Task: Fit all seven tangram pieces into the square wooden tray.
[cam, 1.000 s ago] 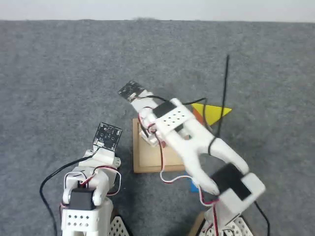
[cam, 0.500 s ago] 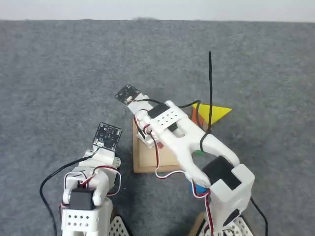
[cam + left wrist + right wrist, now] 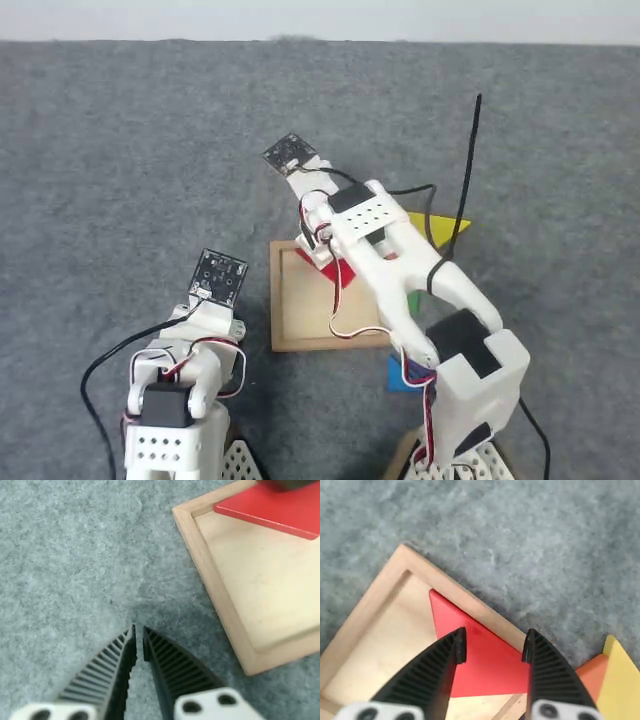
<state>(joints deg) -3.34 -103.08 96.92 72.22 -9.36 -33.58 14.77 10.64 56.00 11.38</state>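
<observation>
Flat red triangular tangram piece [image 3: 480, 665] lies in square wooden tray [image 3: 375, 597], one edge against rim near corner. Right gripper [image 3: 492, 644] over it, jaws spread apart. Left gripper [image 3: 139, 632] over grey carpet [image 3: 60, 555] beside tray, jaws together, empty.

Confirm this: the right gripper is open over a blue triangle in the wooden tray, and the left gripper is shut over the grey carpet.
Wrong on the colour: the triangle is red, not blue. The right wrist view shows the right gripper open over a red triangle in the wooden tray; the left gripper is shut over the grey carpet.
</observation>
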